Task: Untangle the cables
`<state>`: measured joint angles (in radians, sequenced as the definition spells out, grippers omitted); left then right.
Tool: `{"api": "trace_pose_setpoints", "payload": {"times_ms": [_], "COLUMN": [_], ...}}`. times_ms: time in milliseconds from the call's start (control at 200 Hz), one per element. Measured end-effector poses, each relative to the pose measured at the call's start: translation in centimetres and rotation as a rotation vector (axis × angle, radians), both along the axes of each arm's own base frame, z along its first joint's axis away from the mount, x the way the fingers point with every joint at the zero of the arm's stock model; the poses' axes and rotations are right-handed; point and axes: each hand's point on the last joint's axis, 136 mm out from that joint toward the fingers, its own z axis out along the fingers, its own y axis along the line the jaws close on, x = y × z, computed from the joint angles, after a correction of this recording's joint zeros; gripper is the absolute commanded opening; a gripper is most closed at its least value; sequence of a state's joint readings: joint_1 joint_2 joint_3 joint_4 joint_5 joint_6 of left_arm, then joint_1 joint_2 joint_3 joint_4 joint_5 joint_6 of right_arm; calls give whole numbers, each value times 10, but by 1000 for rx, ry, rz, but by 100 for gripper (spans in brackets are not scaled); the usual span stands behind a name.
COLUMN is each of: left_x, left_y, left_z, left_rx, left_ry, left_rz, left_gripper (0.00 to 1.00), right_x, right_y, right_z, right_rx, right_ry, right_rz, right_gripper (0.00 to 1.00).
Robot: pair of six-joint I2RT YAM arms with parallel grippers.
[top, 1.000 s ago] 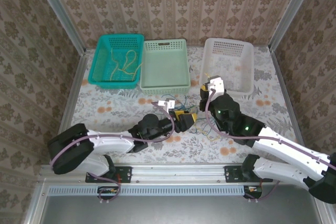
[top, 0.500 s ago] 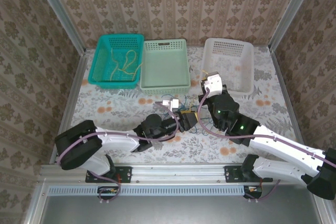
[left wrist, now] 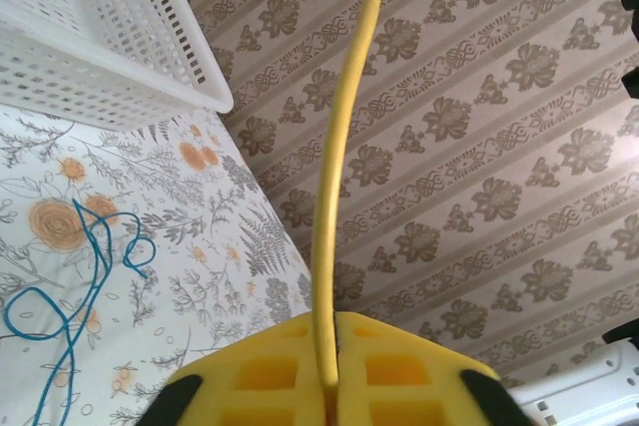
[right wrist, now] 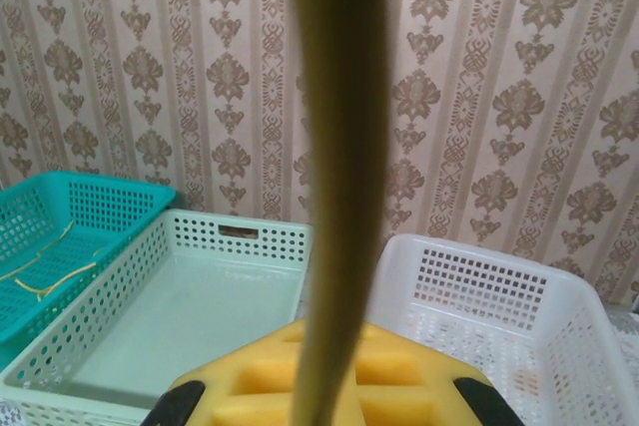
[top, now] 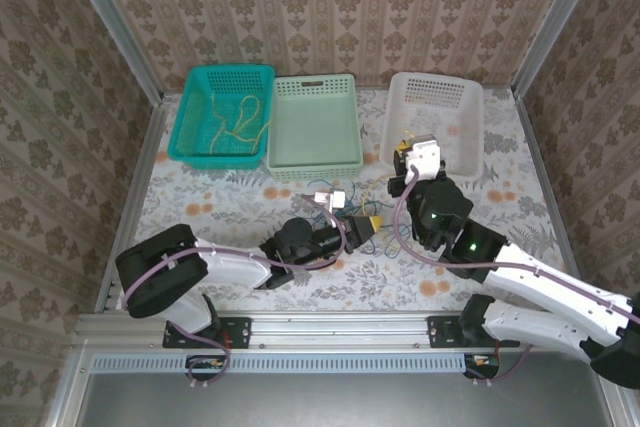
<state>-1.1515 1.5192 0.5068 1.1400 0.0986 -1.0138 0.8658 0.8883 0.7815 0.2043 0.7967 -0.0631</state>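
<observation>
Between the two arms, above the flower-printed desk (top: pixel 200 212), a thin, floppy yellow cable (left wrist: pixel 337 177) was held slack. The left pincer (left wrist: pixel 334 376) was clenched on it, with the strand nipped in the seam between two blocky yellow pads moulded with square recesses. The right pincer (right wrist: pixel 324 386) was likewise clamped on the same cable, which was seen there as a blurred olive band rising from its pads. The two-point hold was judged to serve to lift this strand clear of the others so it could be drawn free.

A slender blue cable (left wrist: pixel 75 311) was left lying slack on the desk in loose loops, just beside the left pincer; from above, it was seen mixed with greenish strands, the crossings too fine to be made out.

Along the far edge, three perforated plastic baskets were set side by side: a teal basket (top: pixel 183 122) holding curled yellow wires (top: pixel 240 117), a pale mint basket (top: pixel 315 162) and a white basket (top: pixel 470 132). The row was judged to be meant for sorting by colour.
</observation>
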Motion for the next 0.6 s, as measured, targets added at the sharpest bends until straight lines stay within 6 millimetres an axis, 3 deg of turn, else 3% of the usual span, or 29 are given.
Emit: {"api": "trace_pose_setpoints", "payload": {"times_ms": [150, 305, 455, 600], "left_x": [-5, -9, -17, -26], "left_y": [8, 14, 15, 22], "left_z": [8, 16, 28, 6], "left_rx": [44, 203, 371, 580], "left_ry": [-32, -103, -210, -288], "left_rz": [-6, -15, -56, -116], "left_gripper": [0, 0, 0, 0], "right_x": [6, 16, 17, 21], "right_y": [-27, -50, -47, -43], "right_z": [-5, -14, -16, -22], "right_rx": [57, 107, 147, 187], "right_ry": [41, 124, 182, 242], "right_rz": [-46, -62, -9, 35], "right_gripper": [0, 0, 0, 0]}}
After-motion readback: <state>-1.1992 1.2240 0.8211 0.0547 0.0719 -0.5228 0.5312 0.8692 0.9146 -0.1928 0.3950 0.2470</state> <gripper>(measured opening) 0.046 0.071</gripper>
